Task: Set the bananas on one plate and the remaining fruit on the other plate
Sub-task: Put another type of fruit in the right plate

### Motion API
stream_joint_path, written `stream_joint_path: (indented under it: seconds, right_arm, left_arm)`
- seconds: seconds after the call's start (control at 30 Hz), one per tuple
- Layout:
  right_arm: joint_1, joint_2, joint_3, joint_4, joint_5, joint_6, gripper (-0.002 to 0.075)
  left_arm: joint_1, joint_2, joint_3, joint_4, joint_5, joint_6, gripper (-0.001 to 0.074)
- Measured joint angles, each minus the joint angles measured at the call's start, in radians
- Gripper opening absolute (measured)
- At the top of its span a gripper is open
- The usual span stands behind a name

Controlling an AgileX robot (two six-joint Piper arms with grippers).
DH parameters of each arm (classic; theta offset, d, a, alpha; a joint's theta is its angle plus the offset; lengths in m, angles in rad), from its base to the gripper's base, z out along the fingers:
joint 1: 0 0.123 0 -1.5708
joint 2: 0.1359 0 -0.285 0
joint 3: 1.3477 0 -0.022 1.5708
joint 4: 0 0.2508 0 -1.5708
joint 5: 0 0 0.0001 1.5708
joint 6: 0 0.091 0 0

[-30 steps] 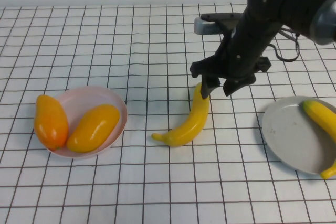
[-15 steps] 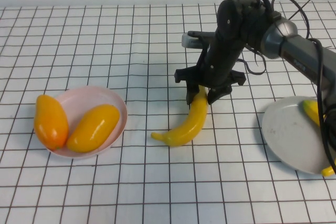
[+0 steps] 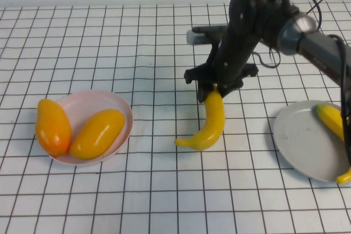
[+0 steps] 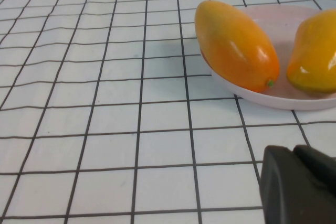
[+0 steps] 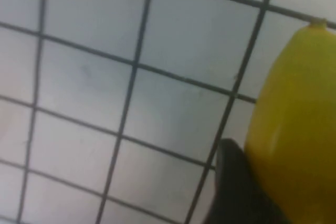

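Note:
My right gripper (image 3: 215, 90) is shut on the upper end of a long yellow banana (image 3: 211, 127). The banana hangs down from it, its lower tip close to the table near the middle. In the right wrist view the banana (image 5: 296, 119) lies against one dark finger (image 5: 233, 187). The second banana (image 3: 332, 119) lies on the grey plate (image 3: 301, 135) at the right edge. Two orange-yellow oval fruits (image 3: 53, 126) (image 3: 97, 133) rest on the pale pink plate (image 3: 88, 105) at the left. My left gripper (image 4: 299, 187) hovers near that plate (image 4: 273, 95) and its fruits (image 4: 236, 45).
The table is covered with a white cloth with a black grid (image 3: 109, 42). The right arm's dark links and cables (image 3: 307, 36) reach in from the upper right, above the grey plate.
My right gripper came down and shut on the banana's upper end. The banana has shifted right and hangs steeper, its lower tip swung toward the middle.

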Motion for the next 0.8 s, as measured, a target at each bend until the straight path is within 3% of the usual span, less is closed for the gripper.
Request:
stream_joint_path:
  seconds: [0.23,0.57,0.8]
  right_arm:
    - [-0.005,-0.223,0.014,-0.151,0.002,-0.096,0.0315]
    - [-0.139,-0.422,0.429,-0.305,0.006,-0.103,0.0315]
    - [-0.21,-0.418,0.503,-0.322,0.006,-0.154,0.0315]
  left_arm:
    - [0.0,0.0,0.0,0.0,0.0,0.0,-0.0002]
    - [0.0,0.0,0.0,0.0,0.0,0.0,-0.0002]
    - [0.0,0.0,0.0,0.0,0.0,0.0,-0.0002]
